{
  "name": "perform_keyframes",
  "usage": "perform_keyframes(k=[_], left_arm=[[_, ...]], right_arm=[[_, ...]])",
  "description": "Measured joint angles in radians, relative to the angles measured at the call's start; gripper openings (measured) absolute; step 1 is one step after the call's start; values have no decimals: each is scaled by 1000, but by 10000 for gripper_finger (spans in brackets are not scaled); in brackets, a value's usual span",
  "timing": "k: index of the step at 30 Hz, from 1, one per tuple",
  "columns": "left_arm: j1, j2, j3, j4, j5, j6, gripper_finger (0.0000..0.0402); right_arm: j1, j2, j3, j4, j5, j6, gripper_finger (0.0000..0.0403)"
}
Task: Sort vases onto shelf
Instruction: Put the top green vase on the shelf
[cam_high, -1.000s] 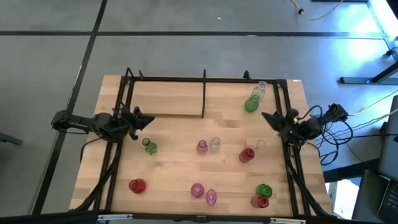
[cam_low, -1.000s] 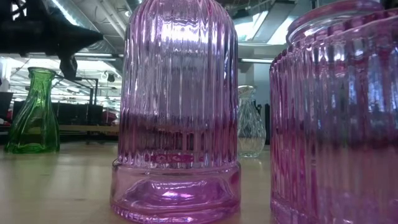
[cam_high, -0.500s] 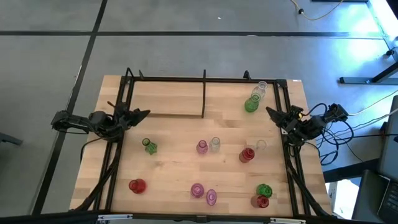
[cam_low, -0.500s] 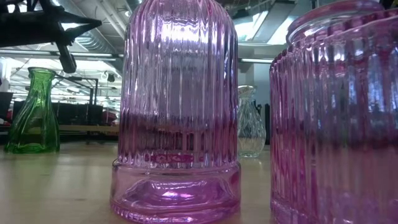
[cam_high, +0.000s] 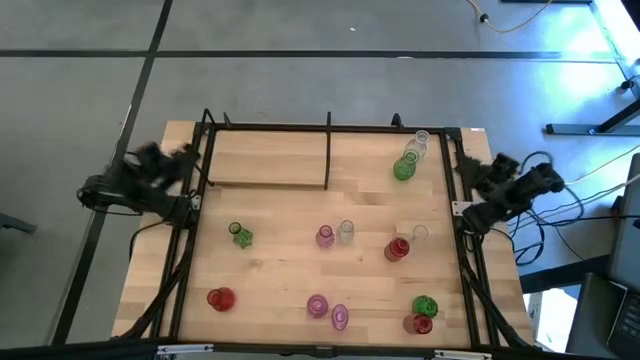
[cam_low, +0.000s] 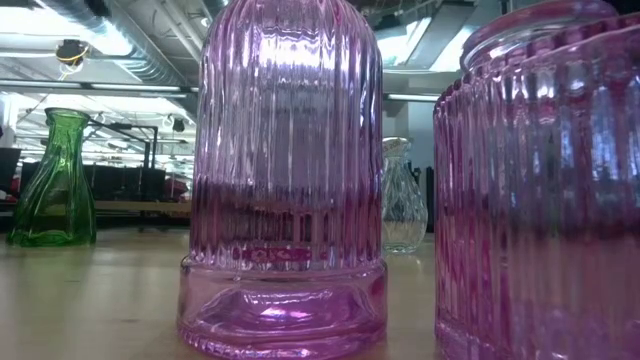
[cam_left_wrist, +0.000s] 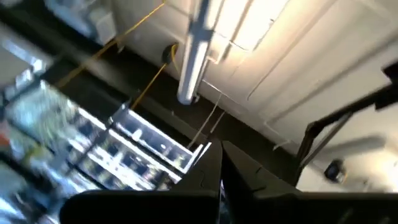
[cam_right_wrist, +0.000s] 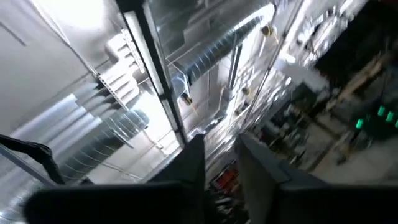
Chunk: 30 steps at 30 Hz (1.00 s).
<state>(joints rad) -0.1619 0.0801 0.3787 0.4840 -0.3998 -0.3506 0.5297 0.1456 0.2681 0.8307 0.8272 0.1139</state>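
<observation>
Several small vases stand upright on their bases on the wooden table: green (cam_high: 240, 235), pink (cam_high: 325, 236), clear (cam_high: 346, 231), red (cam_high: 397, 248), red (cam_high: 220, 298), two pink (cam_high: 317, 305), and green (cam_high: 424, 305) beside red (cam_high: 418, 323). The shelf (cam_high: 270, 158) lies along the far side; a green vase (cam_high: 403, 169) and a clear one (cam_high: 421, 138) stand at its right end. My left gripper (cam_high: 183, 154) is raised by the table's left edge, shut (cam_left_wrist: 221, 180) and holding nothing. My right gripper (cam_high: 478, 166) is raised by the right edge, its fingers a narrow gap apart (cam_right_wrist: 221, 155).
In the low view, two ribbed pink vases (cam_low: 285, 170) (cam_low: 540, 190) fill the foreground, with a green vase (cam_low: 55, 180) and a clear one (cam_low: 403, 195) behind. A black divider rod (cam_high: 328, 150) splits the shelf. Both wrist views look up at the ceiling.
Both arms drew back from over the table, the left gripper toward the left edge and the right gripper toward the right edge. Both rose and tipped upward, and the left gripper left the low view. No vase has moved.
</observation>
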Motion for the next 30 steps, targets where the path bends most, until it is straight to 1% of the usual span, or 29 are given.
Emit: perform_keyframes(k=[3,5,7,10,13,15,17,20,22,24,27,30], left_arm=[[0,100,236,-263,-1,130,0],[0,191,395,-463,-27,197,0],[0,285,529,-655,-78,249,0],[0,413,694,-860,-156,304,0],[0,508,804,-989,-230,335,0],[0,552,848,-1050,-247,336,0],[0,580,871,-1085,-256,340,0],[0,601,873,-1096,-264,370,2],[0,616,873,-1103,-270,361,13],[0,624,873,-1106,-285,361,32],[0,639,873,-1105,-337,361,76],[0,641,873,-1105,-394,361,125]], right_arm=[[0,119,178,-57,33,-183,152],[0,209,318,-173,83,-274,186],[0,309,465,-355,155,-336,213],[0,469,681,-685,247,-377,234],[0,627,864,-963,363,-373,237],[0,709,964,-1122,459,-329,234],[0,767,1049,-1280,541,-239,234],[-23,819,1147,-1474,601,-51,240],[-55,842,1186,-1565,593,79,248],[-95,848,1205,-1640,543,199,257],[-199,847,1213,-1726,425,335,265],[-360,853,1213,-1838,260,436,262]])
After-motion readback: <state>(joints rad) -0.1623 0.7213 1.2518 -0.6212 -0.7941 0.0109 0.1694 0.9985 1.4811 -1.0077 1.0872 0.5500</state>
